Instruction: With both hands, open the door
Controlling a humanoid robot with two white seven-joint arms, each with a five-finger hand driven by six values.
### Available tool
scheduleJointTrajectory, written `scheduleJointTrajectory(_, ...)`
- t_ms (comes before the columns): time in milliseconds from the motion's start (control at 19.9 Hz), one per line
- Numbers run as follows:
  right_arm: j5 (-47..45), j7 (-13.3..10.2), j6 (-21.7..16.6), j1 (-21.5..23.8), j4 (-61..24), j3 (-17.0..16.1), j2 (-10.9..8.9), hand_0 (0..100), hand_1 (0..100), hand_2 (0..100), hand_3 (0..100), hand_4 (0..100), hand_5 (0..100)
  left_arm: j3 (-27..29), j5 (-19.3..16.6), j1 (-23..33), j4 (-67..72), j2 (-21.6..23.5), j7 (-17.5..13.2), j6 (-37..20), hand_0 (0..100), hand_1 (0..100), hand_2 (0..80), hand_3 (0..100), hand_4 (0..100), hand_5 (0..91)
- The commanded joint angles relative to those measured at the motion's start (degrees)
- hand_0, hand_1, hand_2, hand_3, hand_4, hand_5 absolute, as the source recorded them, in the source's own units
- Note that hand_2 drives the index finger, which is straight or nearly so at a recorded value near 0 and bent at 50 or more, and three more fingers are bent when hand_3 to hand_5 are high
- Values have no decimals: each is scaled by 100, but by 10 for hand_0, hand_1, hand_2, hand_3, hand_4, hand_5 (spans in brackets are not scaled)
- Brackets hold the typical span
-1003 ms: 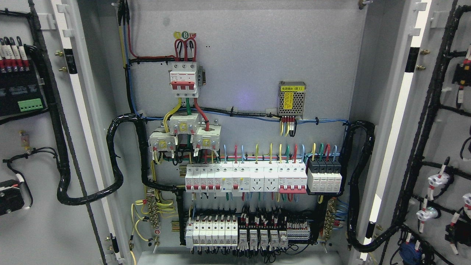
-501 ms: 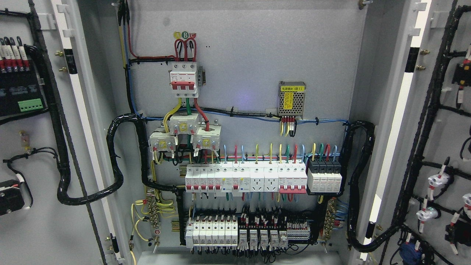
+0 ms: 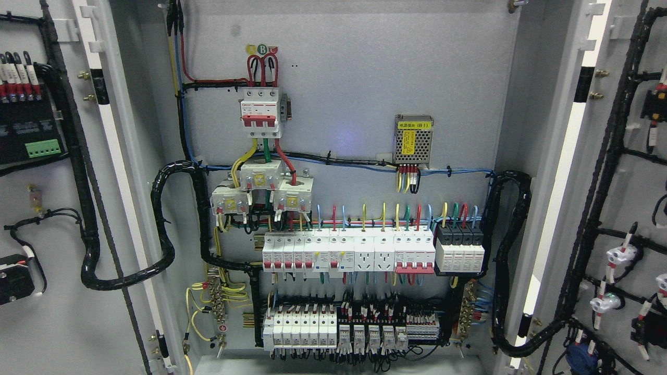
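An electrical cabinet fills the head view with both doors swung wide. The left door (image 3: 52,323) shows its grey inner face at the picture's left, carrying a black cable loom and terminal blocks. The right door (image 3: 633,182) stands at the picture's right, its inner face wired with black cables and white lamp holders. Between them the grey back panel (image 3: 354,78) is exposed. Neither of my hands nor any arm shows anywhere in the view.
On the back panel sit a red-and-white main breaker (image 3: 259,112), a mesh-covered power supply (image 3: 413,139), a row of white breakers (image 3: 346,252) and a lower row of terminals (image 3: 333,328). Thick black cable bundles (image 3: 161,229) loop from the panel to each door.
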Motion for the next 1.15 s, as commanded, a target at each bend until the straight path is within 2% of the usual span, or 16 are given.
scheduleJointTrajectory(0, 14, -31, 21, -159, 239, 27, 171, 120, 389, 0, 0, 0, 0, 108, 33, -77, 538, -381, -73, -59, 120, 389, 0, 0, 0, 0)
scheduleJointTrajectory(852, 14, -22, 21, -186, 212, 9, 171, 120, 389, 0, 0, 0, 0, 108, 33, -86, 538, -381, -73, -59, 120, 389, 0, 0, 0, 0)
scheduleJointTrajectory(1103, 23, -22, 30, -186, 212, -175, 171, 120, 389, 0, 0, 0, 0, 108, 33, -95, 538, -381, -73, -59, 120, 389, 0, 0, 0, 0)
